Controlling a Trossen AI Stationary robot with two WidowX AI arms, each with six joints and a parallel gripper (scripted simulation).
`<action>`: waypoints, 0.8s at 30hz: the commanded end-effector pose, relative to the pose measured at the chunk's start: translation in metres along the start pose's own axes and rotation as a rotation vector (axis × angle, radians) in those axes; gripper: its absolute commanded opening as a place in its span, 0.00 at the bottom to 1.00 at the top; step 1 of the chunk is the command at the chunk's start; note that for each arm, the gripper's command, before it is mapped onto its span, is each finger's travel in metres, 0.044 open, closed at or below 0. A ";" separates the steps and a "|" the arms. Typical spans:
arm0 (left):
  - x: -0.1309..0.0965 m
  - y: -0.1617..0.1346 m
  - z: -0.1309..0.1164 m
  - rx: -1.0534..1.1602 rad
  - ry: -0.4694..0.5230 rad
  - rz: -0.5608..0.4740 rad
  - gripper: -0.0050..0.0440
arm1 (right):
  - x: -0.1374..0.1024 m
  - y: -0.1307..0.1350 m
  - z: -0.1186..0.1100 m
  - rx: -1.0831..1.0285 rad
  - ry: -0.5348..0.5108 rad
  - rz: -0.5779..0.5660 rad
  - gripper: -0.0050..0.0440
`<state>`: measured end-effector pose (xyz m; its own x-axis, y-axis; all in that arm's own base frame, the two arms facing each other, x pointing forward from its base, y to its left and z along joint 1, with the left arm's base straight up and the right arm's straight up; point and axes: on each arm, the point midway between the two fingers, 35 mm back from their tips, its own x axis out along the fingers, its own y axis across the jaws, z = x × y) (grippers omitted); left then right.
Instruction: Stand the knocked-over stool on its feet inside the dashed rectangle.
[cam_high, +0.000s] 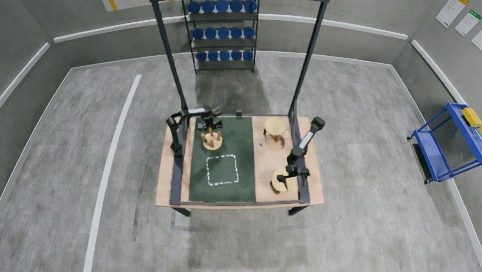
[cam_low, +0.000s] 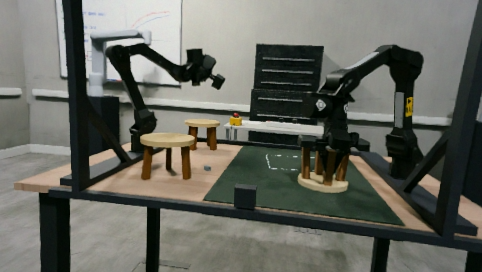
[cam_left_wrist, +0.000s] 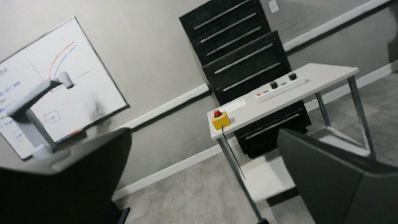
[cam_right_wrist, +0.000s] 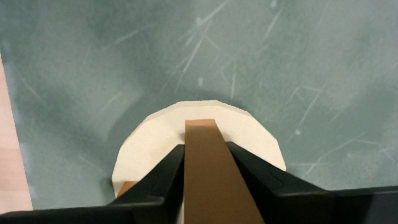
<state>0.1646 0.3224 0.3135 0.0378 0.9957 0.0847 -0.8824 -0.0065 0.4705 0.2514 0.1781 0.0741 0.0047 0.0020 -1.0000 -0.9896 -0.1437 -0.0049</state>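
The knocked-over stool (cam_high: 212, 144) (cam_low: 322, 185) (cam_right_wrist: 150, 135) is upside down on the dark green mat (cam_high: 200, 190) (cam_low: 370, 210), its round seat flat on the mat and its brown legs pointing up. My right gripper (cam_low: 328, 150) (cam_right_wrist: 204, 150) points down over it and is shut on one leg, a finger against each side. The dashed rectangle (cam_high: 210, 184) (cam_low: 285, 155) lies on the mat apart from the stool, with nothing in it. My left gripper (cam_low: 217, 81) (cam_left_wrist: 205, 135) is open and empty, raised above the other side of the table.
Two other stools stand upright on the wooden part, one (cam_high: 275, 125) (cam_low: 167, 140) near the rail and one (cam_high: 278, 179) (cam_low: 202, 122) beneath the left arm. A small grey block (cam_high: 261, 145) (cam_low: 207, 168) lies near the mat's edge. Dark frame posts rise at both sides.
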 end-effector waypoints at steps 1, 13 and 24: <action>-0.001 0.007 0.011 -0.029 -0.027 0.010 0.92 | -0.003 -0.003 0.000 0.003 -0.015 -0.010 0.32; -0.001 0.007 0.011 -0.029 -0.027 0.010 0.92 | -0.004 -0.003 -0.001 0.004 -0.016 -0.013 0.32; -0.001 0.007 0.011 -0.029 -0.027 0.010 0.92 | -0.014 -0.006 -0.001 0.013 -0.026 -0.037 0.32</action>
<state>0.1646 0.3224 0.3135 0.0378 0.9957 0.0847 -0.8824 -0.0065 0.4705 0.2514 0.1780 0.0741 0.0032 0.0039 -1.0000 -0.9897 -0.1430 -0.0037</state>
